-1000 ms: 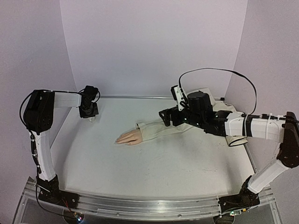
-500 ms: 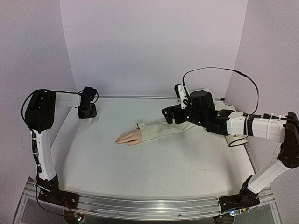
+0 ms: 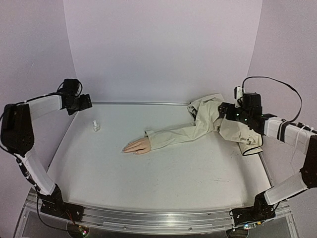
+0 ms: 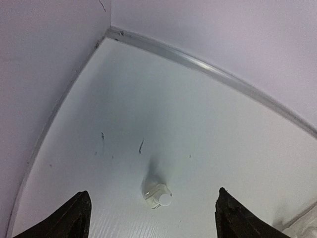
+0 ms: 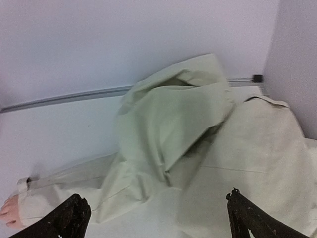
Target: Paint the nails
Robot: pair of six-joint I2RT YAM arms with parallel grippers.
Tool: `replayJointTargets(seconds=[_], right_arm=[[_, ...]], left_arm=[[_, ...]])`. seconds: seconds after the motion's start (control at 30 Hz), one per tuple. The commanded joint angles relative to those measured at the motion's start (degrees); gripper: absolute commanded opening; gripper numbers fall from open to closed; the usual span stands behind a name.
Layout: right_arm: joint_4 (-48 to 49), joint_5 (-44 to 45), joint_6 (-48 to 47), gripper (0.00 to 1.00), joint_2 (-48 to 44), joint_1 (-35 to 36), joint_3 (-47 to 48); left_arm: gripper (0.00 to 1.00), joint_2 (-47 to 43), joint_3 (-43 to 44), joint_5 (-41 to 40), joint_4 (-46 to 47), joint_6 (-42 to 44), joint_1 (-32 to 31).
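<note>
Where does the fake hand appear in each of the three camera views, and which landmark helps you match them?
Top external: the fake hand lies left of centre, fingers pointing left.
Left wrist: not in it; only the white bottle and a bit of the sleeve show.
Right wrist: the fake hand sits in the bottom left corner, cut by the edge, at the sleeve cuff.
Shared landmark: the metal strip along the far edge, seen in all three.

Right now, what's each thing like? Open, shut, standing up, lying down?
Hand: lying flat, pointing left.
Nails: too small to tell if painted.
Sleeve: stretched out, bunched up at its right end.
Bottle: standing upright, nothing holding it.
Left gripper: open, empty.
Right gripper: open, empty.
</note>
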Motion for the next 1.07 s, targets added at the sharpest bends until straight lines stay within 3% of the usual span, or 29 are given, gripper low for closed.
replayJointTargets(seconds=[0.0,0.1,0.23,0.4,0.7,1.03], right_arm=[[-2.2,-0.8,-1.1,0.98,-7.2,-8.5,-0.2],[-2.7,0.1,-1.7,0.98,-10.1,-13.0,0.0],[-0.3,-2.3,-4.6,0.98,-14.4,-13.6,-0.7],[1.2,-0.9,-6.5,0.98,-16.6,-13.7,-1.6],[6.2,-1.0,-6.6,0.98,-19.6,-13.6,-8.9],[10.8,-0.4,-6.2,0.98,-23.0,-13.3,-14.4]], left_arm=[[0.92,-13.8,-5.3,8.4,10.9,6.8,3.1],[0.96,-21.9,-11.0,9.5,15.0,11.0,3.1],[0.99,-36.2,-22.3,10.2,24.8,14.2,3.1],[1.00,-44.9,-27.7,7.3,25.9,20.1,3.1],[0.99,-49.7,-38.0,8.6,36.6,21.7,3.1],[0.99,-48.9,-39.1,8.7,37.3,21.4,3.1]])
